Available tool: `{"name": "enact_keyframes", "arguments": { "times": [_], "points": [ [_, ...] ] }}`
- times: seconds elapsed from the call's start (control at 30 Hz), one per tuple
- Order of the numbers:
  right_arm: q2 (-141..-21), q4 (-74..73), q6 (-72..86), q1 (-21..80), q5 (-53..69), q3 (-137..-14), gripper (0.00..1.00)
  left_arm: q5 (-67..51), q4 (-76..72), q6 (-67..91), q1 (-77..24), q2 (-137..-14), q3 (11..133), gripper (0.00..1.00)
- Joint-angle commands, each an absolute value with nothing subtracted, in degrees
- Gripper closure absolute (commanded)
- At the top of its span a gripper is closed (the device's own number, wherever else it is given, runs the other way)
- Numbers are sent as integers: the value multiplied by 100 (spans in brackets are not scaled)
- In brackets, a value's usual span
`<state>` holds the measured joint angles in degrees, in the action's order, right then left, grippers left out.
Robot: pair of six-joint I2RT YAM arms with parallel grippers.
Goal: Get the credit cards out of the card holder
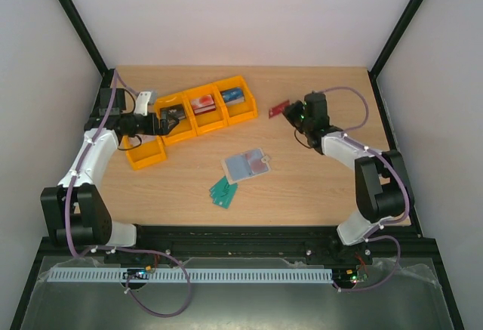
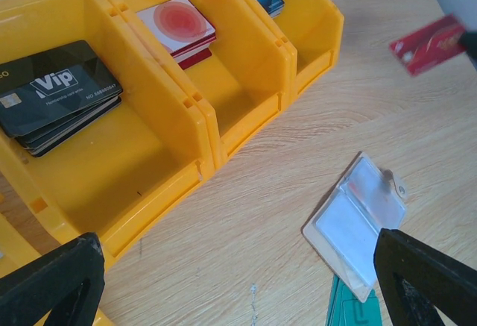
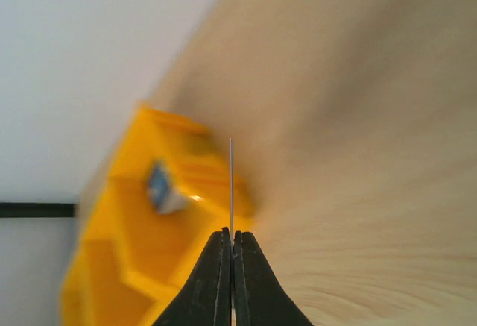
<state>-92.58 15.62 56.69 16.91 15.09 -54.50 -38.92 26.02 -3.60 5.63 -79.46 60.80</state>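
tabletop (image 1: pixel 317 186): pale wood that carries everything; I work from its near edge.
yellow bins (image 1: pixel 200 111): a row toward the far-left corner, with stacks of cards inside.
left hand (image 1: pixel 167 123): fingers wide apart, holding nothing, hovering above the yellow bins.
right hand (image 1: pixel 292 112): fingers pressed together on the dark red card (image 1: pixel 280 109), raised off the wood toward the far-right corner.
card holder (image 1: pixel 247 165): lies opened flat near the middle of the tabletop, clear pockets up. I judge it light, floppy and apt to slide when tugged, so I would pin one flap. I cannot tell whether a pale card sits in a pocket.
green cards (image 1: pixel 223 191): fanned just beside the card holder, toward the near edge.
dark red card: thin and stiff, probably slick; pinched at one end on its flat faces, edge-on in my right wrist view. It looks light, so I judge a modest squeeze near an edge enough.
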Motion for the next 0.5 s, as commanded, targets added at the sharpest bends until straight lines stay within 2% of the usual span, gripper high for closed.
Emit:
{"name": "enact_keyframes", "arguments": {
  "times": [0.0, 0.23, 0.3, 0.37, 0.47],
  "points": [
    [-9256, 895, 5148, 1323, 1860, -4863, 98, -3970, 2528, -319, 536, -7838, 5964, 1],
    [-9958, 532, 4951, 906, 2476, -4714, 98, -3974, 2481, -264, 543, -7755, 5881, 1],
    [-9940, 463, 4923, 904, 2365, -4633, 94, -3960, 2479, -270, 545, -7745, 5875, 1],
    [-9865, 201, 4776, 905, 2049, -4635, 80, -3964, 2479, -264, 549, -7756, 5875, 1],
    [-9636, -198, 4599, 905, 1486, -4664, 48, -3972, 2470, -258, 545, -7768, 5874, 1]
  ]
}}
